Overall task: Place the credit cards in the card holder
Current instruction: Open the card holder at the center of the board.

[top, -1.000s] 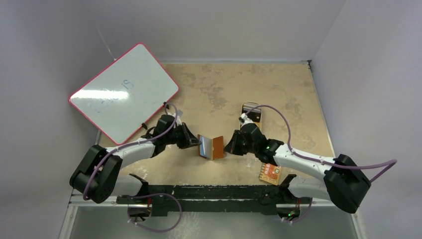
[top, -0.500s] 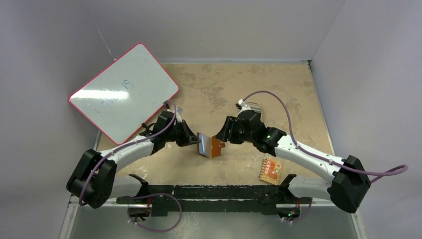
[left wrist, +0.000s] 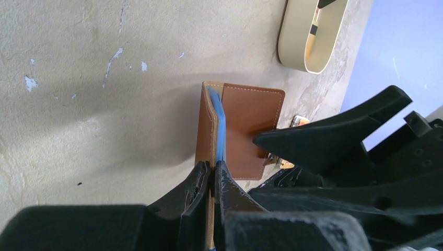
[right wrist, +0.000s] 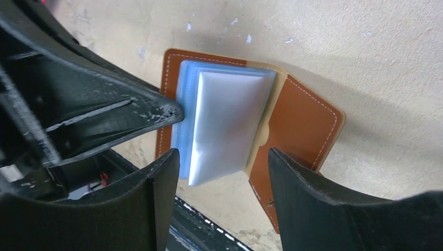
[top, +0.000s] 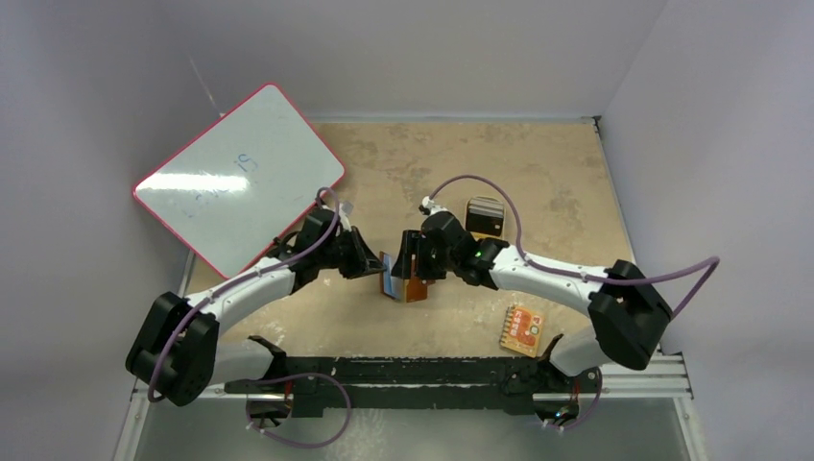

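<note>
The right end effector (right wrist: pixel 222 157) has swung in from the right and now hangs over the open brown card holder (top: pixel 415 288), fingers spread. The left end effector (left wrist: pixel 214 170) pinches its left flap, propping it on the desk (top: pixel 557 173). Faint blue whiteboard (top: pixel 240 173) scribble is unreadable.

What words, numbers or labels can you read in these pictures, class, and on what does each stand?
On the whiteboard: faint blue handwriting, too blurred to read.
On the orange-red packet: pale printed marks, too small to read.
On the card holder: no text shows on the leather or the clear pockets.
So nothing can be quoted word for word.
</note>
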{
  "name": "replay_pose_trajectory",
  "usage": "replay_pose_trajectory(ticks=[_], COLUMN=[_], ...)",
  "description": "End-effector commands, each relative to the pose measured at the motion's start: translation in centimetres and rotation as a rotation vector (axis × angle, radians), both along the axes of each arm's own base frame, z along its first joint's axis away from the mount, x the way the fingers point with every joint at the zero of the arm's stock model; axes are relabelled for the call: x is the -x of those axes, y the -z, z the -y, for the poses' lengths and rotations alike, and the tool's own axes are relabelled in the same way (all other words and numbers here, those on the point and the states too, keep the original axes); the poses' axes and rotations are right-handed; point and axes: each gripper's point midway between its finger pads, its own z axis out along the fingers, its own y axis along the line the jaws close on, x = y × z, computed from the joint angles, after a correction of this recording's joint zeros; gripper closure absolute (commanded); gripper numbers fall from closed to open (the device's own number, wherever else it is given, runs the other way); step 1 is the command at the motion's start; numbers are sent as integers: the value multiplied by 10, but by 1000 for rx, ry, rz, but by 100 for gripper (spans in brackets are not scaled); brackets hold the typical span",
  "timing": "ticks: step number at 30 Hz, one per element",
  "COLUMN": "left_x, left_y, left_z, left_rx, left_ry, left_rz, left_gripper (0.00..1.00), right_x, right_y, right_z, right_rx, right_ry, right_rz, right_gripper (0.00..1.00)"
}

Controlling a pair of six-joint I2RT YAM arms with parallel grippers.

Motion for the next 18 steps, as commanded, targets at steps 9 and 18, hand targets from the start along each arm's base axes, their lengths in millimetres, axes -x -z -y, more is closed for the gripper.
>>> replay_pose_trajectory(ticks=[9, 18], left_x=[-7, -6], left_y=[-13, 10], left_z=[6, -10], left_rx=[21, -96], left_ry=[20, 7], left_rz=[62, 33], left_gripper=[100, 100], right_x=[-3, -7], right_y=[14, 40], right_z=[-27, 1], right_rx=[-47, 101], right_ry=[-74, 7], right_rz=[5, -9], right_gripper=[30, 39])
